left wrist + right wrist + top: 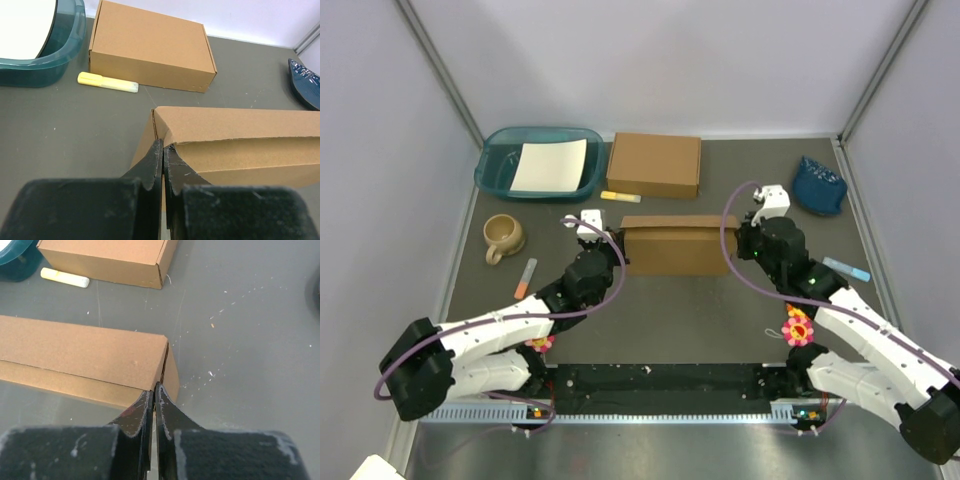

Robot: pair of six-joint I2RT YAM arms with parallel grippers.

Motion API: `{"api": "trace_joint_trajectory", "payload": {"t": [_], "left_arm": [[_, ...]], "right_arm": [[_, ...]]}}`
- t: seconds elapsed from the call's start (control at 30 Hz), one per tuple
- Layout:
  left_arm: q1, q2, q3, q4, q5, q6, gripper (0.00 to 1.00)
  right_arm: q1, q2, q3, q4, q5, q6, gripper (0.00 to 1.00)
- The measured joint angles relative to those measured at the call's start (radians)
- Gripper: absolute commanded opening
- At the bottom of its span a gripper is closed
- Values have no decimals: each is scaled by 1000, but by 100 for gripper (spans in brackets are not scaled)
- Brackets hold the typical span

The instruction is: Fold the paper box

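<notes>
Boxes two: paper box (670, 248), twin box (654, 165); left gripper (163, 150), right gripper (154, 390) closed.

No writing, label, brand, number or sign can be read in any view. The brown cardboard paper box (670, 245) shows only plain faces, as does the closed brown cardboard box (654, 164) behind it. The white paper sheet (550, 165) in the teal plastic tray (492, 170) looks blank, and the yellow marker (620, 196) is too small to read.
</notes>
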Motion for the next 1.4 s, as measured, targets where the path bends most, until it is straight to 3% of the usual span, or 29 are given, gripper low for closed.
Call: {"api": "trace_joint_trajectory", "payload": {"t": [0.3, 0.43, 0.53, 0.67, 0.8, 0.9, 1.0, 1.03, 1.2, 1.4], "left_arm": [[2, 19, 0, 21, -8, -12, 0], [2, 20, 0, 22, -8, -19, 0], [2, 20, 0, 21, -2, -19, 0], [2, 19, 0, 20, 1, -19, 0], [2, 18, 0, 17, 1, -19, 0], [2, 18, 4, 10, 1, -19, 0], [2, 18, 8, 0, 1, -19, 10], [2, 18, 11, -5, 1, -19, 18], [-3, 15, 19, -25, 16, -23, 43], [-6, -23, 24, -68, 66, -17, 50]], "right_arm": [[-4, -40, -101, 104, -5, 90, 2], [-5, -60, -100, 87, -6, 114, 34], [-5, -72, -82, 27, -11, 123, 42], [-5, -80, -26, -80, -10, 113, 44], [-6, -108, 41, -158, -13, 93, 33], [-6, -131, 102, -167, -14, 82, 19], [-6, -130, 129, -139, -24, 79, 9], [-6, -127, 129, -130, -30, 79, 4], [-6, -42, 109, -63, -73, 98, 0], [-6, 47, 18, 31, -76, 132, 0]]}}
